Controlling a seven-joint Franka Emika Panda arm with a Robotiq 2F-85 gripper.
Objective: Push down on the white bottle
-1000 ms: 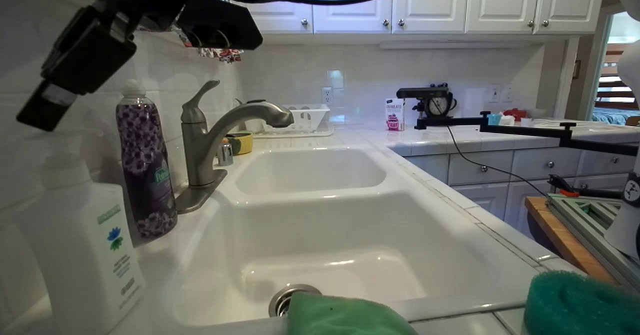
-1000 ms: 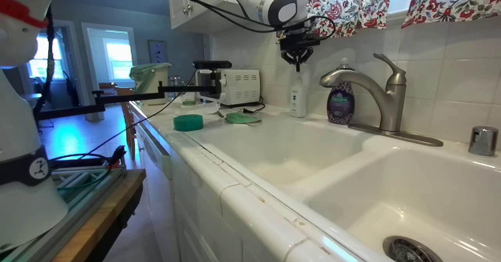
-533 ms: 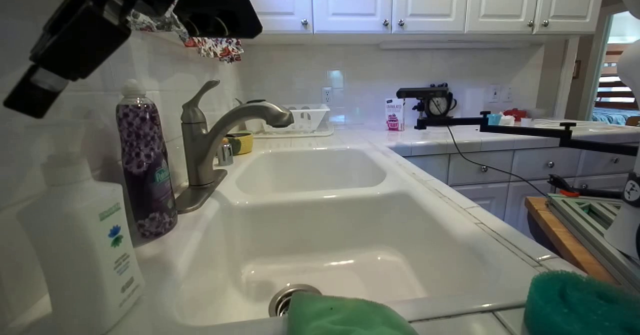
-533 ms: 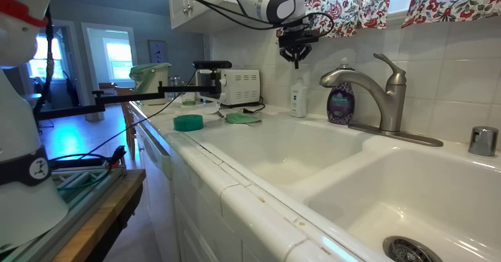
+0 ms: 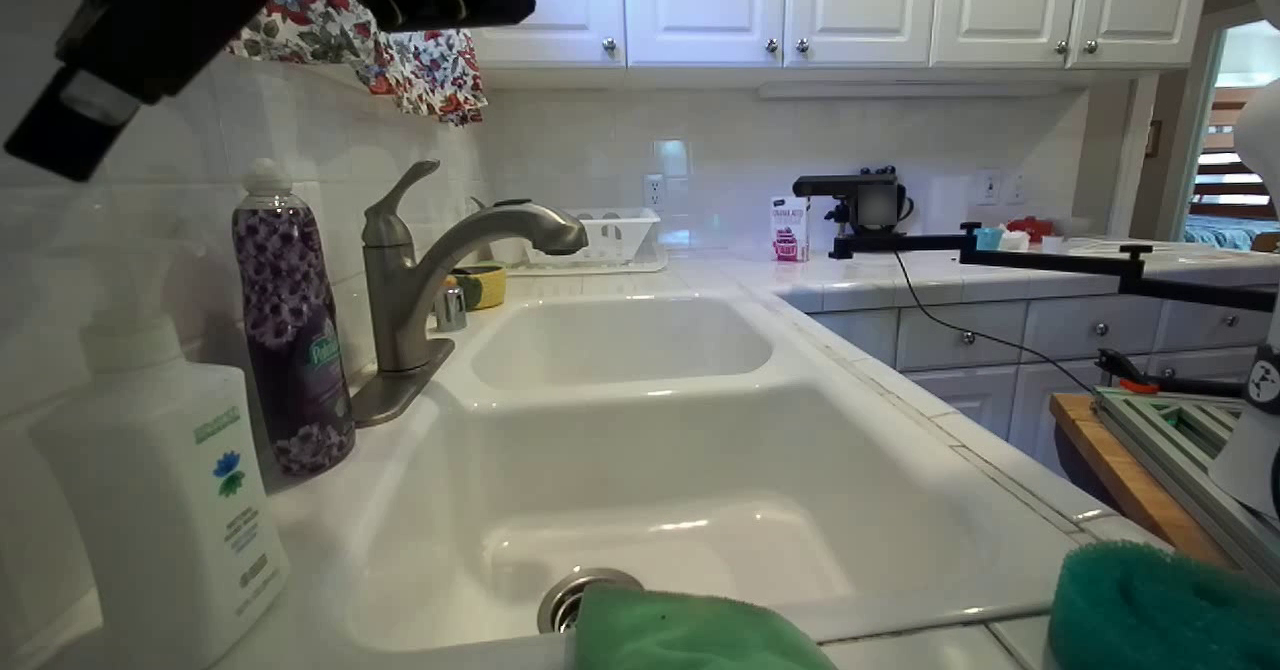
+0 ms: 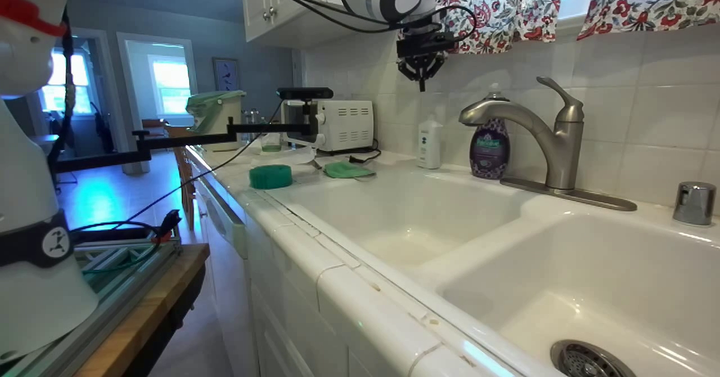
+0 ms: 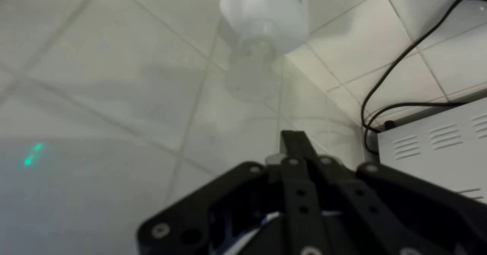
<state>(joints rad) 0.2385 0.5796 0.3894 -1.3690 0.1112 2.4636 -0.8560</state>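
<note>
The white bottle [image 5: 165, 490] stands upright on the counter beside the sink, its blue-green label showing. It also stands by the wall in an exterior view [image 6: 428, 145]. In the wrist view the white bottle [image 7: 272, 17] is at the top, its pale pump head blending with the tiles. My gripper [image 5: 75, 125] is above the bottle, with air between them; it also hangs above it in an exterior view [image 6: 422, 84]. In the wrist view the gripper [image 7: 295, 142] has its fingers together with nothing between them. It does not touch the bottle.
A purple floral bottle [image 5: 295, 340] stands close to the white bottle, next to the faucet [image 5: 400, 290]. The double sink [image 5: 700, 450] lies in front. A green sponge or cloth [image 5: 690, 635] and teal scrubber [image 5: 1165, 605] sit on the counter. A white toaster oven [image 6: 344, 125] stands farther along.
My gripper has risen in both exterior views, away from the top of the white bottle, and shifted a little left. The bottle stands in the same place.
</note>
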